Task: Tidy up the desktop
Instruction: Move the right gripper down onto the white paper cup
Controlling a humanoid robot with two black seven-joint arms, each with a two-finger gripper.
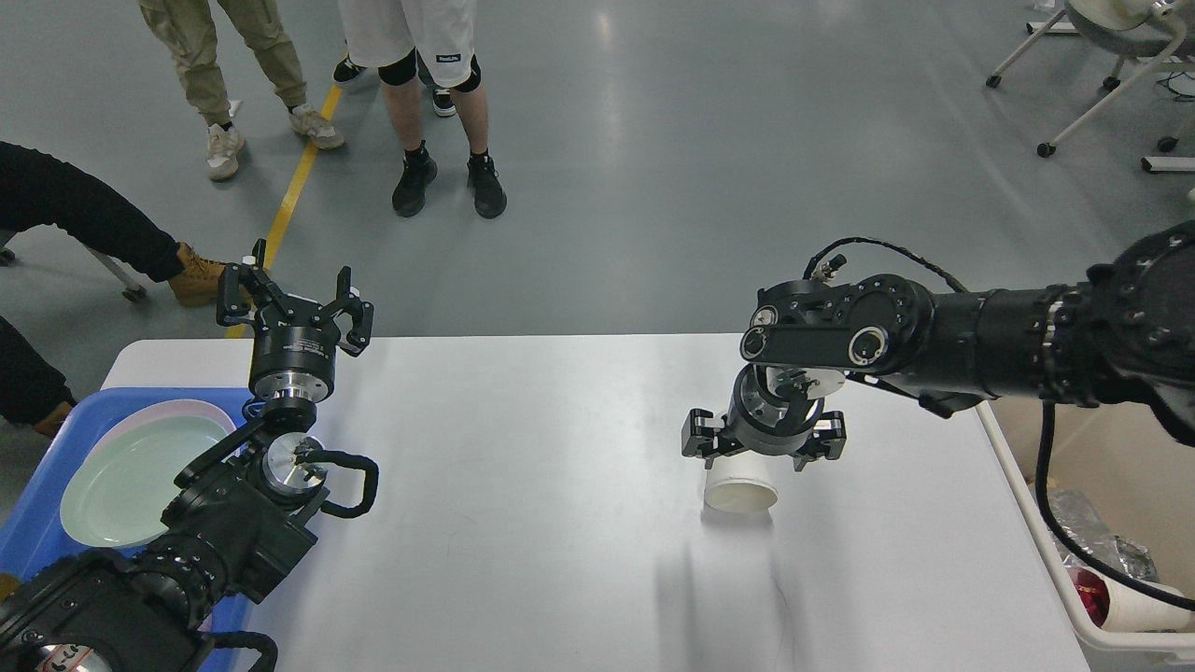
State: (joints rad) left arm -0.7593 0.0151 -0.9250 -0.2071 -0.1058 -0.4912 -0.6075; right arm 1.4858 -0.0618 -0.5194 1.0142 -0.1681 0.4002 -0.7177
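The large white rectangular table [523, 523] with rounded corners fills the lower part of the head view. A white paper cup [740, 487] lies on its side on the table, toward the right edge, its open mouth facing the near edge. The right tool [764, 446] is positioned directly over the closed end of the cup, pointing downward; its two fingers [698, 439] are spread apart, one on each side of the cup, and contact with the cup cannot be confirmed. The left tool [294, 297] is raised above the far left corner of the table with its fingers apart and nothing between them. A blue plastic tray [42, 495] sits at the left edge of the table and carries a round pale green plate [131, 476]. A beige plastic bin [1046, 532] stands just beside the right edge of the table; crumpled silver foil [1092, 541] and another white cup [1134, 607] lie inside it.
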